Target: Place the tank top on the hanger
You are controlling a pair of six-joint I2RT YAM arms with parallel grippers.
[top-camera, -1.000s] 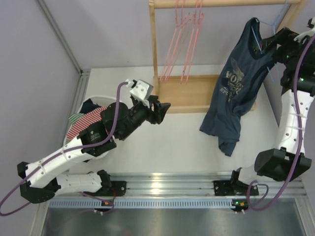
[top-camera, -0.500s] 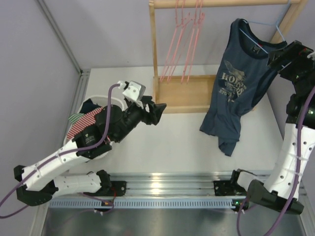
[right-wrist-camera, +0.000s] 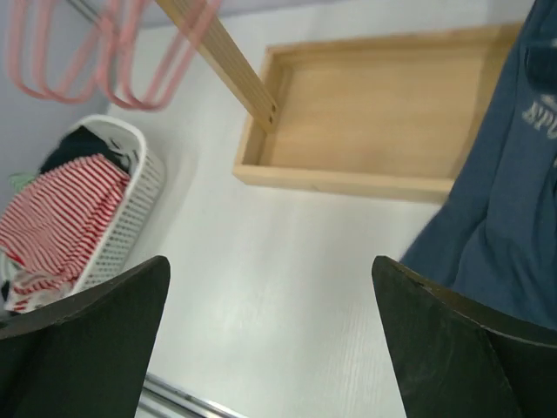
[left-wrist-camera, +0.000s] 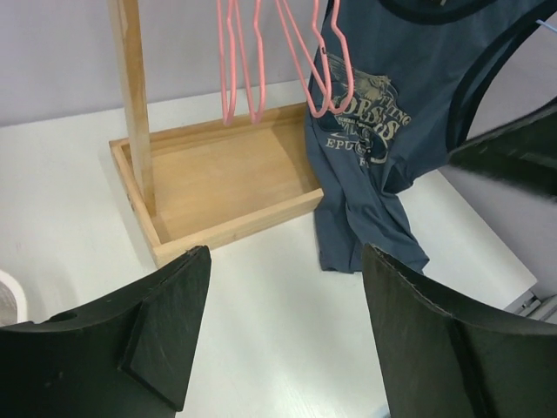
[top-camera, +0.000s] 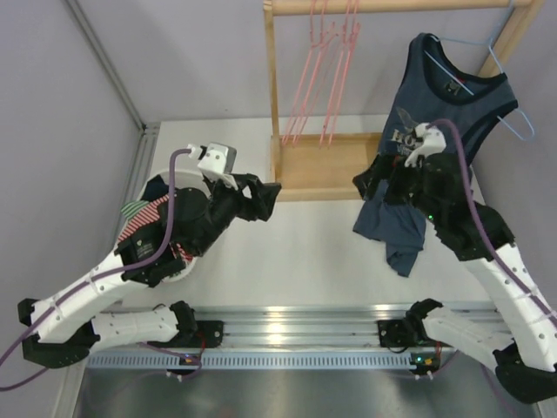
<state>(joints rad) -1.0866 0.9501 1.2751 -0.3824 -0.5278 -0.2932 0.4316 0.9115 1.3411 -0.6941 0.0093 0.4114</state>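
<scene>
The dark navy tank top (top-camera: 452,91) hangs on the light-blue wire hanger (top-camera: 527,132) from the wooden rail at the top right. Its lower hem rests crumpled on the table. My right gripper (top-camera: 370,185) stands open in front of the shirt's lower part and holds nothing. In the right wrist view, only white table shows between the right gripper's (right-wrist-camera: 270,313) fingers, with the tank top (right-wrist-camera: 505,226) at the right edge. My left gripper (top-camera: 264,198) hovers open left of the rack's base. The left gripper (left-wrist-camera: 287,322) is empty and faces the tank top (left-wrist-camera: 374,113).
A wooden rack with a tray base (top-camera: 335,165) carries pink hangers (top-camera: 326,61) on its rail. A white basket (right-wrist-camera: 122,200) with a red-and-white striped garment (top-camera: 144,218) sits at the left, under the left arm. A metal rail (top-camera: 287,326) runs along the table's near edge.
My right arm has left the shirt's shoulder at the upper right and swung down-left in front of its lower part. The tank top now hangs free. The left gripper has drawn back slightly and opened wider.
</scene>
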